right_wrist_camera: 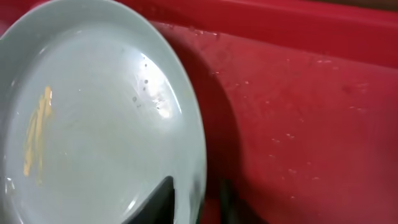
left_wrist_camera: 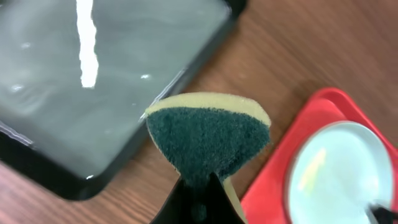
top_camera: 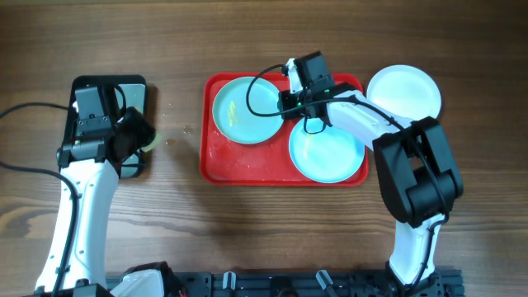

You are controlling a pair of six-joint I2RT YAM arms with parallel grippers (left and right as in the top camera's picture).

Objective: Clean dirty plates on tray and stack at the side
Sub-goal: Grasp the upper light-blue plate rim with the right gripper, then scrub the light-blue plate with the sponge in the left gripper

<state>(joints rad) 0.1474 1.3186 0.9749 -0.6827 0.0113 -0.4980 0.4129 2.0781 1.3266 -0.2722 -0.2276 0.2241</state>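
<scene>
The red tray [top_camera: 247, 169] holds two pale turquoise plates. The left plate [top_camera: 243, 111] has a yellow smear; the right plate [top_camera: 326, 153] looks clean. A white plate [top_camera: 404, 91] lies on the table right of the tray. My right gripper [top_camera: 286, 101] is part open at the smeared plate's right rim. In the right wrist view one finger is on the plate [right_wrist_camera: 93, 112] and one under its rim [right_wrist_camera: 196, 199]. My left gripper [left_wrist_camera: 199, 199] is shut on a green-and-yellow sponge [left_wrist_camera: 208, 134], left of the tray [left_wrist_camera: 280, 180].
A dark metal pan [top_camera: 136, 87] with wet film sits at the far left under my left arm, and shows in the left wrist view [left_wrist_camera: 93, 81]. The tray floor [right_wrist_camera: 298, 112] is wet with droplets. A small speck lies on the wood [top_camera: 171, 140].
</scene>
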